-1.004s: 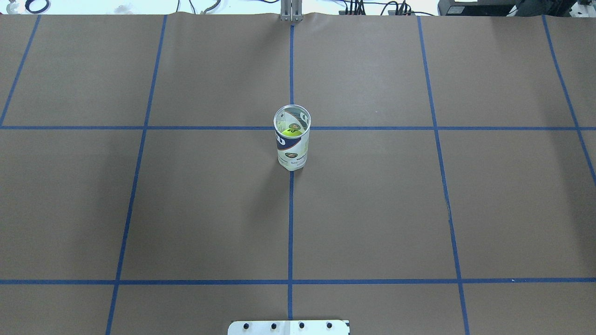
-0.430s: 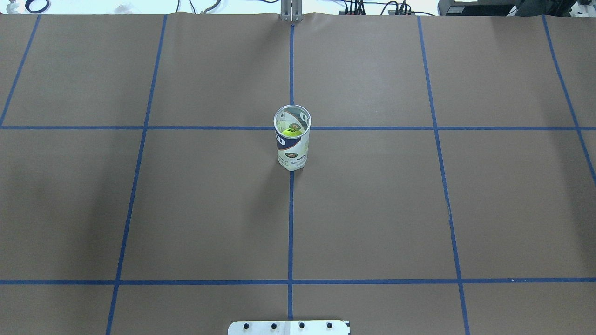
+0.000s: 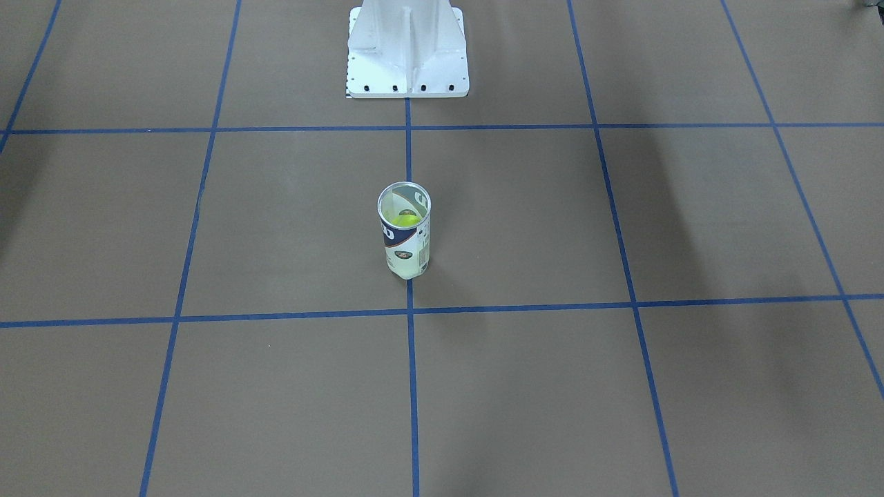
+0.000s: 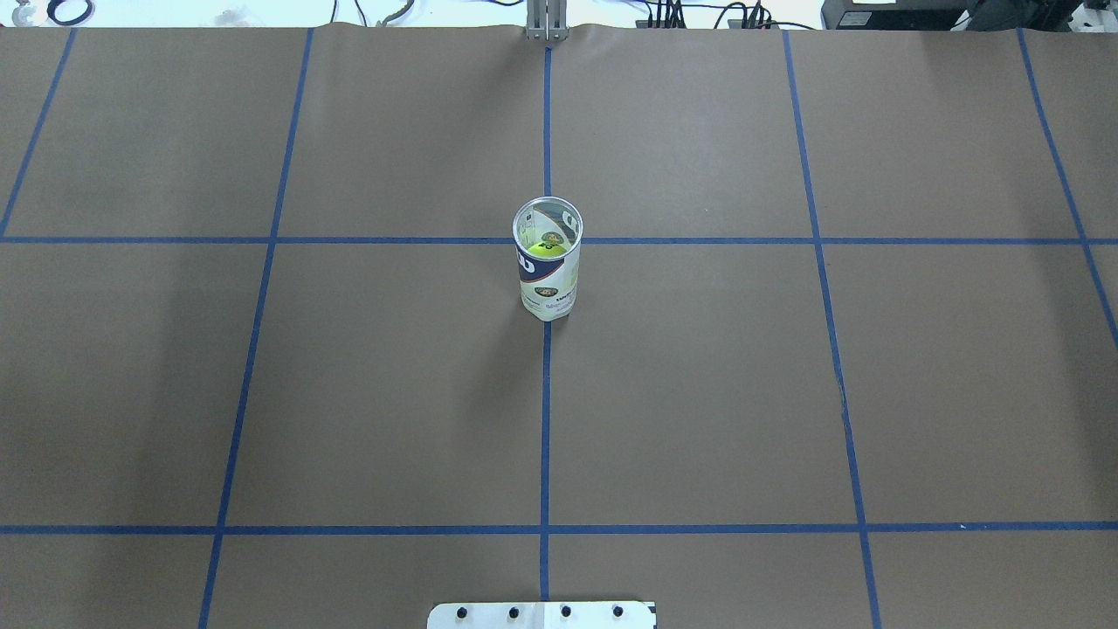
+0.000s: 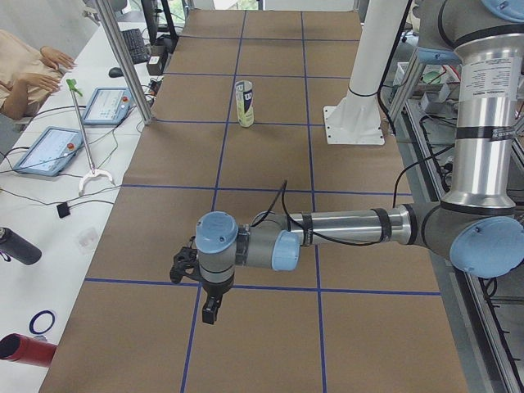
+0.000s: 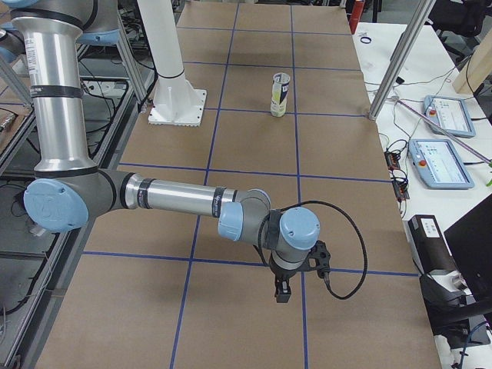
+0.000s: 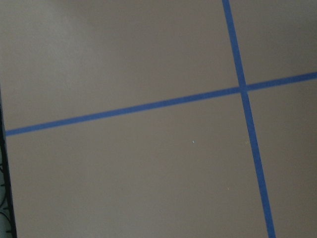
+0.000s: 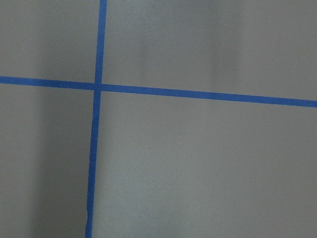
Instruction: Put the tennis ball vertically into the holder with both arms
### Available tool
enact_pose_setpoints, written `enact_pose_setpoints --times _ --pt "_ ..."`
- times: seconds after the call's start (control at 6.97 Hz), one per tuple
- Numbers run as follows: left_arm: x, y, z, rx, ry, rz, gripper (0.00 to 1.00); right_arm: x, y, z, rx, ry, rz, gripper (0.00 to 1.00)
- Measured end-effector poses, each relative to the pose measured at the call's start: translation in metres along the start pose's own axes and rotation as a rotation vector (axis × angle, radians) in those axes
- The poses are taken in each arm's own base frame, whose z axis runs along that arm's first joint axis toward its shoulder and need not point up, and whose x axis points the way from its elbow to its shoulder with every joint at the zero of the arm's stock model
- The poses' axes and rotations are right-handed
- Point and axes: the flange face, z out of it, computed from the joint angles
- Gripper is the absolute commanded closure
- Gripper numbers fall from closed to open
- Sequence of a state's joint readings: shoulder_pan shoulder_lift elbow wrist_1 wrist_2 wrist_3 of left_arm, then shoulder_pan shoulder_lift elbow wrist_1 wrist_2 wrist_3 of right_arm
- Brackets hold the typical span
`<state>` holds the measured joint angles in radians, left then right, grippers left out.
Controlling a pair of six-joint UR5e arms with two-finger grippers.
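**Task status.** The holder point(image 4: 548, 262) stands upright near the middle of the table point(image 4: 742, 393), with its foot on the blue tape line point(image 4: 545, 419) that runs out from the white pedestal base point(image 3: 407, 48). Its open mouth faces up. A yellow-green ball point(image 4: 546, 249) lies inside the holder, below the rim, and shows through the mouth and the clear wall. How deep it sits cannot be told. No other ball shows on the table. Judged from this layout, the insertion is complete: the ball is in and the holder is vertical and free-standing. What is left, if anything, is to bring the arms to rest.

**Arm position.** Both arms are well apart from the holder, one toward each end of the table. The left arm point(image 5: 344, 228) reaches out low over the table, as does the right arm point(image 6: 177, 198). Neither touches the holder.

**End effector state.**
- The left gripper point(image 5: 209, 316) points down above the table. No ball or holder is seen in it. Whether its fingers are apart or together cannot be told.
- The right gripper point(image 6: 281, 295) also points down above the table, with nothing seen in it. Its opening cannot be told either.
- Both wrist cameras show only brown table surface and tape lines, besides the table's edge and cables beyond it in the left one, with no fingers and no object.
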<state>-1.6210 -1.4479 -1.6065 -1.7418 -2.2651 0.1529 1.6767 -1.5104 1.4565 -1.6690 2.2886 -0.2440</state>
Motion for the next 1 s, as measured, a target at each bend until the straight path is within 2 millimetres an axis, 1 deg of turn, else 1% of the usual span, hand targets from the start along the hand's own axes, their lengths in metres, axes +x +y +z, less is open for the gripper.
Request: enact_pose_setpoints --times 0.14,0.29,1.0 --pt "0.0035 0.013 0.0004 -0.003 0.015 -0.004 0.01 0.0002 0.0001 0.0002 0.0 0.0 0.0 0.0" --pt "0.0044 0.0186 0.0027 -0.008 0.023 -0.006 0.01 0.0006 0.0004 0.0014 -0.002 -0.002 0.001 0.0" --pt "0.0063 0.0197 0.0049 -0.008 0.028 0.005 0.01 0.004 0.0018 0.0067 -0.013 -0.005 0.005 0.0"
